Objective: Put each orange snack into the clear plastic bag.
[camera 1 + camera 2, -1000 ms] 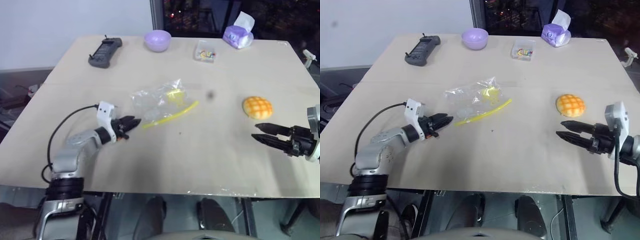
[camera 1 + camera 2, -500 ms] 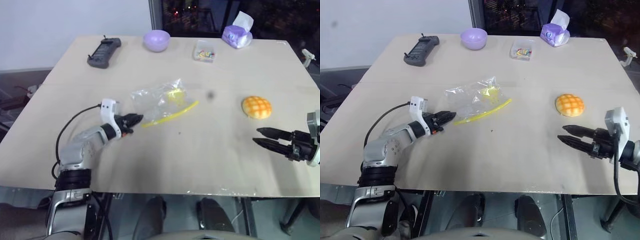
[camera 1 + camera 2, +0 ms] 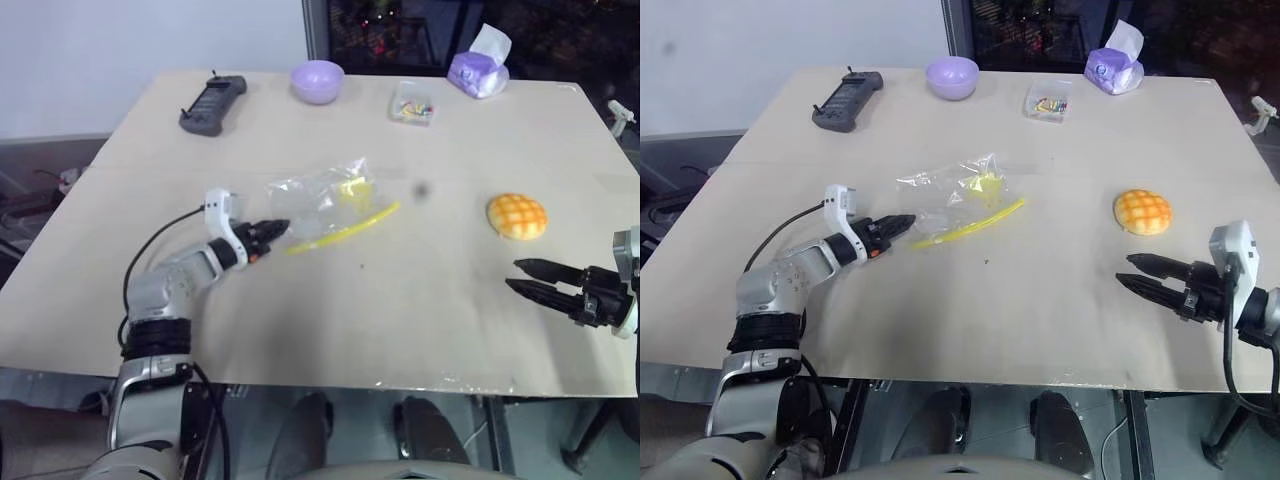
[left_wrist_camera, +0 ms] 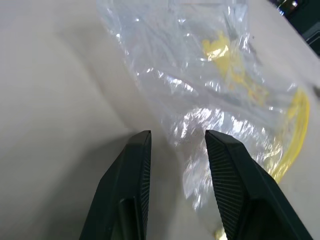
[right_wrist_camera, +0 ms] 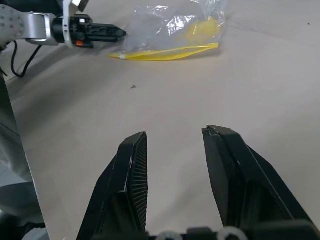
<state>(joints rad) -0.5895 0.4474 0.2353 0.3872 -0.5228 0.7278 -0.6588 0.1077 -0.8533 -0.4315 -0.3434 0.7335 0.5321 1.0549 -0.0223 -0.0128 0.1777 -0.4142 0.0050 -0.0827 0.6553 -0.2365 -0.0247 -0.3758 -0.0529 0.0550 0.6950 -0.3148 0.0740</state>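
Domed orange-yellow bun (image 3: 516, 216) lies bare on my table (image 3: 420, 320), well apart from the crinkly clear zip bag (image 3: 325, 200). Left end effector (image 4: 177, 145), released, sits at the bag's edge; right end effector (image 5: 172, 137), released, waits near the bun. Risk: thin film slips or bunches when pinched. Bag's mouth is hard to make out.

The left arm (image 3: 170, 285) is silver-grey metal in rounded segments, with a black cable looping to a white block at the wrist. Its tool (image 3: 272, 230) has 2 black fingers (ribbed inner faces) and an orange spot. The right tool (image 3: 1140, 274) matches, behind a white wrist block.
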